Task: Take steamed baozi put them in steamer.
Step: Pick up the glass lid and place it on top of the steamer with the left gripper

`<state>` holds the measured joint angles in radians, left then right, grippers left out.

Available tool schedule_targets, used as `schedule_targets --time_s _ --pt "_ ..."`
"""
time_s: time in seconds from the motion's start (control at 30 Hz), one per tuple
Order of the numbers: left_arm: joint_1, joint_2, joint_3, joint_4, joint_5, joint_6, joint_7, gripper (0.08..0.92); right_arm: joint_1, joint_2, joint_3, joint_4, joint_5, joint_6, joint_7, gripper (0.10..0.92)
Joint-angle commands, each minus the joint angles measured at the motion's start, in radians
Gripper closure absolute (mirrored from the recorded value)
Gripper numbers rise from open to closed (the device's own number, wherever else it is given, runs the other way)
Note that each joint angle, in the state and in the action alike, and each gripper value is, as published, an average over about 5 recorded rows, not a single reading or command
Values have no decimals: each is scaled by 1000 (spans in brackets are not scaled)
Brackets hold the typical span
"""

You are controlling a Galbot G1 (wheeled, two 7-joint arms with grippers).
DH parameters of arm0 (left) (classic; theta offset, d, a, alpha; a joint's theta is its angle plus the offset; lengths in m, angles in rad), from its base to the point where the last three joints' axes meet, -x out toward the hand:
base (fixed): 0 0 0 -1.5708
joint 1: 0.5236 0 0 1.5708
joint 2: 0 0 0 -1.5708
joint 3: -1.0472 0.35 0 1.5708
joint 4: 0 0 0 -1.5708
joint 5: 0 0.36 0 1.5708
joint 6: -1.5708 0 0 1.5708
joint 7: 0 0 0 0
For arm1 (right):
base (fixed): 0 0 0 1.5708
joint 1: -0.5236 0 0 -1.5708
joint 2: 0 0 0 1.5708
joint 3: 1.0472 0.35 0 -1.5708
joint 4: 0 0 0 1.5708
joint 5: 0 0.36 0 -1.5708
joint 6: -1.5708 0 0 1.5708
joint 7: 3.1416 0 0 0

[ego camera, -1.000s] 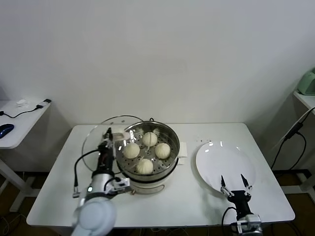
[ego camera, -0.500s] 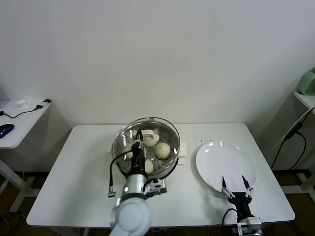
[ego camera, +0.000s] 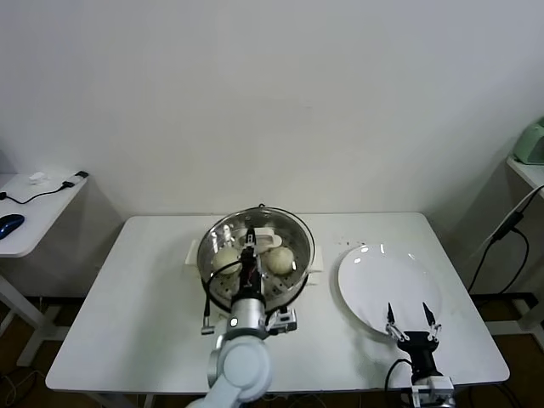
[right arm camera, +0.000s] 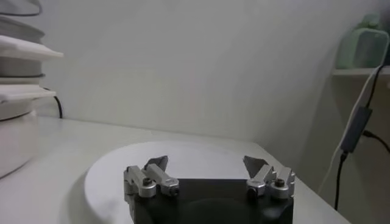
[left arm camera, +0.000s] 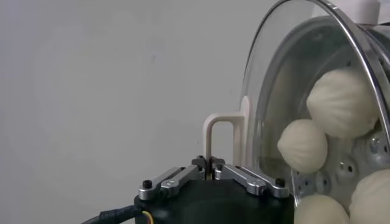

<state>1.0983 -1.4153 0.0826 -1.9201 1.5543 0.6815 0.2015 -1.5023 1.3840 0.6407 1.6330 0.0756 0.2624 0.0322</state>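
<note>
Several cream-white steamed baozi (ego camera: 280, 259) lie on the perforated tray of the shiny steamer (ego camera: 302, 246) at the table's middle. A round glass lid (ego camera: 272, 223) now hangs over the steamer's top, and the buns show through it. My left gripper (ego camera: 249, 255) is above the steamer's middle, shut on the lid's pale looped handle (left arm camera: 219, 131). The left wrist view shows that gripper (left arm camera: 210, 165) pinching the handle, with baozi (left arm camera: 303, 146) behind the glass (left arm camera: 268, 91). My right gripper (ego camera: 409, 316) stands open and empty at the near edge of the white plate (ego camera: 387, 276).
The bare plate (right arm camera: 195, 152) lies to the right of the steamer. The steamer's white base (right arm camera: 15, 91) shows far off in the right wrist view. A side table with a cable (ego camera: 42, 191) stands off to the left, and a shelf (ego camera: 531, 166) to the right.
My left gripper has carried the glass lid rightward from beside the steamer to over its top, covering the baozi. The right arm has barely moved.
</note>
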Motion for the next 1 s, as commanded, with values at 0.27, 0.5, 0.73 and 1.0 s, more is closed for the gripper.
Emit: schedule_targets --time_s 0.27,0.5,0.73,1.0 --pt "-25 -2 -4 76 4 -1 -25 867 -5 11 1 4 -6 18 3 203" --pt "-8 10 -15 73 -7 -4 -34 867 -7 13 1 5 -8 22 2 203" --pt "-13 3 -6 82 -21 -10 -47 867 -5 16 1 5 -16 27 3 202" --pt "-24 7 -9 97 -38 -9 -57 867 -3 16 1 3 -25 44 4 202"
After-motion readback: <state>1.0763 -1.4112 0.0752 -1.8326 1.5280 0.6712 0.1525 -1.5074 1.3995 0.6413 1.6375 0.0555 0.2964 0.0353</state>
